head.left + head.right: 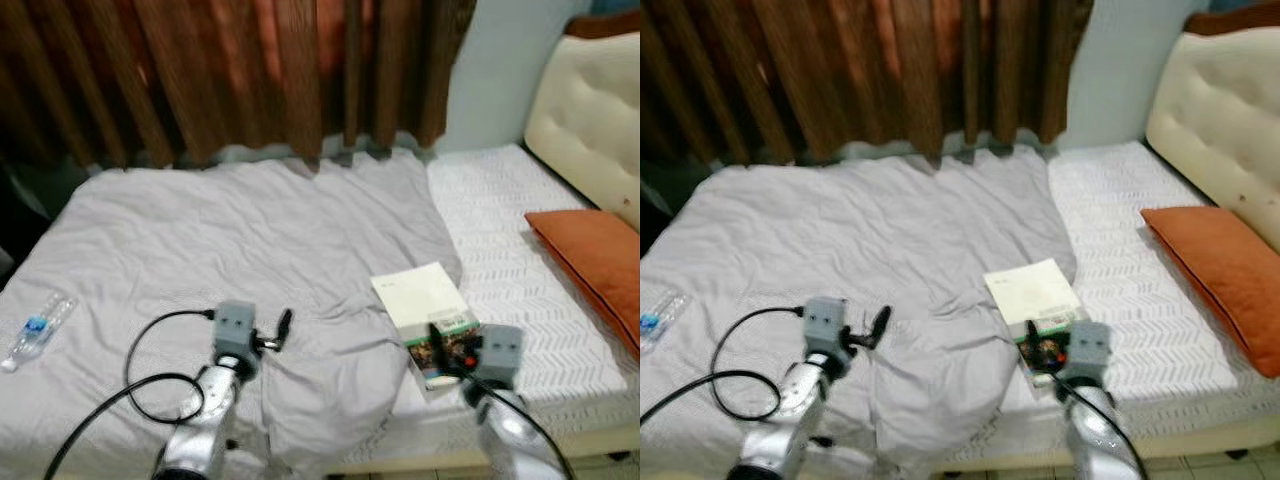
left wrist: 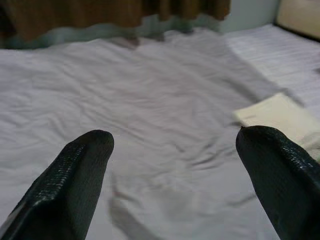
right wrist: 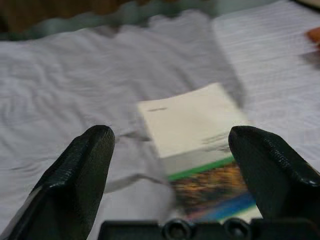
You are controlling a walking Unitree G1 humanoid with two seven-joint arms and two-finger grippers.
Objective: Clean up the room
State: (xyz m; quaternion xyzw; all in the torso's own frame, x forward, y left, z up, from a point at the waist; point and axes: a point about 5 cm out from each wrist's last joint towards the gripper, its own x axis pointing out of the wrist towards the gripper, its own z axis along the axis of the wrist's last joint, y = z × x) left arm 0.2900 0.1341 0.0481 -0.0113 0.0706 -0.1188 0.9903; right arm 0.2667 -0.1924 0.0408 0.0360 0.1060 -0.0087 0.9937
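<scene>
A white book (image 1: 423, 303) with a colourful lower cover lies on the bed, at the edge of the rumpled grey blanket (image 1: 250, 230). My right gripper (image 1: 447, 347) hovers over the book's near end. In the right wrist view it is open (image 3: 170, 165), with the book (image 3: 195, 135) just ahead between its fingers. My left gripper (image 1: 284, 325) is held over the blanket left of the book and is open (image 2: 175, 170), with nothing in it. A clear plastic water bottle (image 1: 36, 331) with a blue label lies near the blanket's left edge.
An orange pillow (image 1: 592, 258) rests on the white patterned sheet (image 1: 500, 210) at the right, below a cream padded headboard (image 1: 590, 110). Brown curtains (image 1: 230, 70) hang behind the bed. A black cable (image 1: 140, 385) loops from my left arm.
</scene>
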